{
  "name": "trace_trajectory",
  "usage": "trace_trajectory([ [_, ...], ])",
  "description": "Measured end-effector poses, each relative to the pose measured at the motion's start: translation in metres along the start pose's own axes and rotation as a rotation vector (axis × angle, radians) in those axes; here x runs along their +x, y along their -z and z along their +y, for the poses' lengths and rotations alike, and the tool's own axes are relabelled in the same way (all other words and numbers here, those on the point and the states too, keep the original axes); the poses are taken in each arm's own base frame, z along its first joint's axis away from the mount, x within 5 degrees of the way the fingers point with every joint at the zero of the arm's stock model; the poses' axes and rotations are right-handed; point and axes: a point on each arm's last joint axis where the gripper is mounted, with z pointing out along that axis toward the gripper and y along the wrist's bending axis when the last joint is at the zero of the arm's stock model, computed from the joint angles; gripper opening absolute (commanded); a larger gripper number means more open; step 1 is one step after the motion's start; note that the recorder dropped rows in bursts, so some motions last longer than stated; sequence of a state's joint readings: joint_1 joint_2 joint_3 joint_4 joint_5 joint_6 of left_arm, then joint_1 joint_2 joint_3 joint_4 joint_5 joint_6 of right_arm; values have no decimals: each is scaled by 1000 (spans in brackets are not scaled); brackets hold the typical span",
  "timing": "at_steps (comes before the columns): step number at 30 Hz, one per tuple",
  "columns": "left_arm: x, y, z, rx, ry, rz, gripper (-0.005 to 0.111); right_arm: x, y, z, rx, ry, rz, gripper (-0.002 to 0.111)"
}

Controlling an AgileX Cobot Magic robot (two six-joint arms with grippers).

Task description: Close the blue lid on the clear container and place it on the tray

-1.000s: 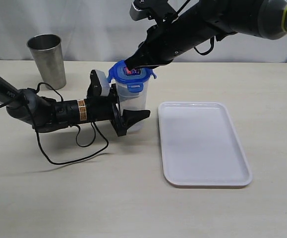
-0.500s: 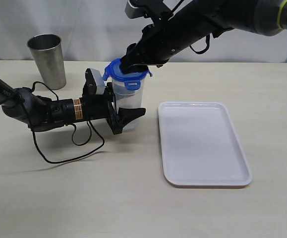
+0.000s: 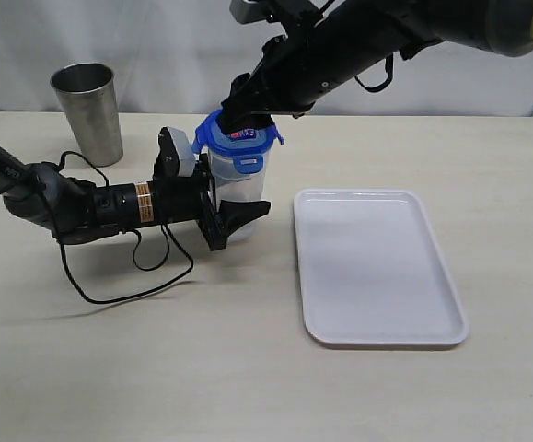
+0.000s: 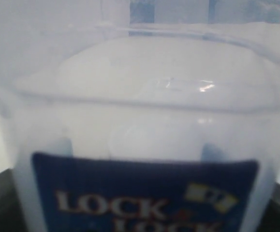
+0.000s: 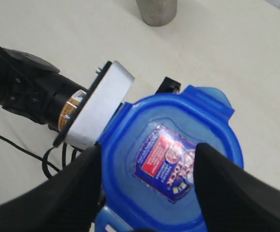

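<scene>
One tall clear plastic container (image 3: 248, 180) stands at centre frame, one roundish blue snap-tab lid (image 3: 240, 140) on its rim. One flat white rectangular tray (image 3: 376, 267) lies just right, apart. One tapered steel cup (image 3: 89, 110) stands upper left, inside hidden. The left gripper (image 3: 240, 207) clasps the container's sides; the right gripper (image 3: 240, 115) hangs spread wide over the lid.

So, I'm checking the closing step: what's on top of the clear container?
The blue lid sits on the clear container, sticker up, with the open right gripper over it. The lid hides the rim, so whether it is fully seated cannot be seen.
</scene>
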State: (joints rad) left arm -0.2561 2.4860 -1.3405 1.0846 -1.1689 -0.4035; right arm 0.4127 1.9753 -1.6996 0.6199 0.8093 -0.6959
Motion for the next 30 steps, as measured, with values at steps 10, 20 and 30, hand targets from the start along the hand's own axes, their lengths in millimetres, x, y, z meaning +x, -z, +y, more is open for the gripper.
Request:
trace_trajectory([
  [10, -1, 0, 0, 6, 13, -7, 0, -9, 8, 1, 23, -41, -80, 54],
  [20, -3, 17, 4, 83, 40, 29, 0, -15, 46, -4, 237, -116, -72, 54],
  [30, -17, 41, -20, 105, 8, 63, 0, -3, 54, 16, 171, -206, 77, 54],
])
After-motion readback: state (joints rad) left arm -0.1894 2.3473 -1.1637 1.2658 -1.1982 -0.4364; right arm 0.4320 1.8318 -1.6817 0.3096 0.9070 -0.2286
